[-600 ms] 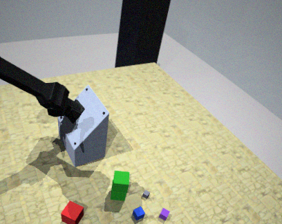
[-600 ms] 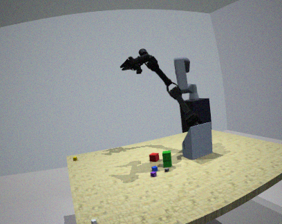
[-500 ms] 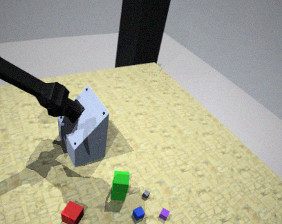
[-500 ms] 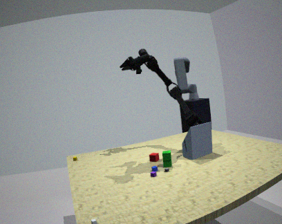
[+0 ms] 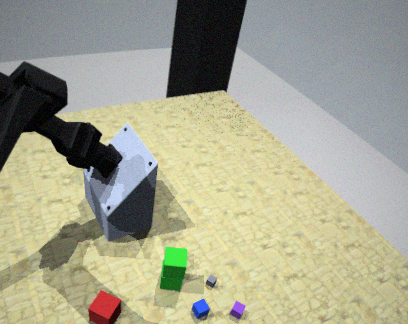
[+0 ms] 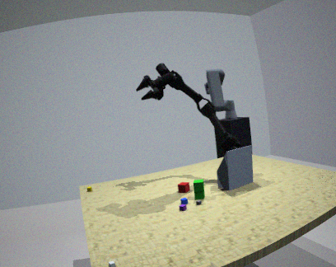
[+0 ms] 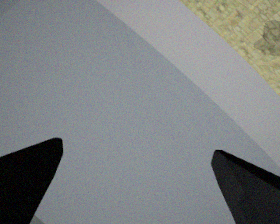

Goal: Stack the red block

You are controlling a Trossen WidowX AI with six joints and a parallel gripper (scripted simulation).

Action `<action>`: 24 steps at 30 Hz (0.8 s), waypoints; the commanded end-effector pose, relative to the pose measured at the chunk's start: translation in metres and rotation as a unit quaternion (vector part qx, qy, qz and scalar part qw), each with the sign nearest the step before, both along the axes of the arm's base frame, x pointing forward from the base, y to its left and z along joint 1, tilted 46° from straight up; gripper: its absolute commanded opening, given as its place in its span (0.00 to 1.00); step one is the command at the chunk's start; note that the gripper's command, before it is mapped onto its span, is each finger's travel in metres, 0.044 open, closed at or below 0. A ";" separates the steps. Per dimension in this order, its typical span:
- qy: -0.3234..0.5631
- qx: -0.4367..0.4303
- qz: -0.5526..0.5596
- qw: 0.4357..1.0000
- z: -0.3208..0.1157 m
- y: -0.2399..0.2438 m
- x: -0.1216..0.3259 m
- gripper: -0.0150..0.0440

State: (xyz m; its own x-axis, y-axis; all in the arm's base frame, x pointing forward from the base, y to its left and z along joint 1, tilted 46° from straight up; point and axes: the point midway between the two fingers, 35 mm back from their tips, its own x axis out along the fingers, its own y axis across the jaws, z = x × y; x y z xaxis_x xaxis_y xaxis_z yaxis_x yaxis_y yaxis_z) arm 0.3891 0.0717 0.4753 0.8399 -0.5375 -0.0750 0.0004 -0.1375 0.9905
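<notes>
The red block [image 5: 105, 308] [image 6: 184, 187] lies on the table beside the green tower, apart from it. The green tower [image 5: 175, 268] [image 6: 199, 189] stands upright, one green block on another, with nothing on its top. My gripper [image 6: 139, 94] [image 7: 140, 152] is wide open and empty, high in the air above the table and well away from both. In the wrist view only its two dark fingertips show against the wall and floor, with no block in sight. In the top view one dark finger shows at the left edge of the frame.
Near the tower lie a small blue cube [image 5: 201, 308] [image 6: 184, 201], a purple cube [image 5: 238, 310] [image 6: 183, 208] and a dark grey cube [image 5: 211, 281] [image 6: 198, 203]. A yellow cube [image 6: 89, 189] and a pale cube [image 6: 112, 264] lie near table edges. The grey arm pedestal [image 5: 132, 216] [image 6: 240, 168] stands behind the tower.
</notes>
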 end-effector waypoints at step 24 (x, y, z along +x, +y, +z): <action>0.669 -0.520 0.185 0.497 -0.255 -0.098 0.000 1.00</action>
State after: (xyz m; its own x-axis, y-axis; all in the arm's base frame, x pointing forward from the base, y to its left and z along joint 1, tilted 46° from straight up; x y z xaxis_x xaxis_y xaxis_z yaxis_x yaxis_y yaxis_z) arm 0.4000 -0.0123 0.2555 0.5493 -0.6807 -0.4848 0.6986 0.6924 -0.1807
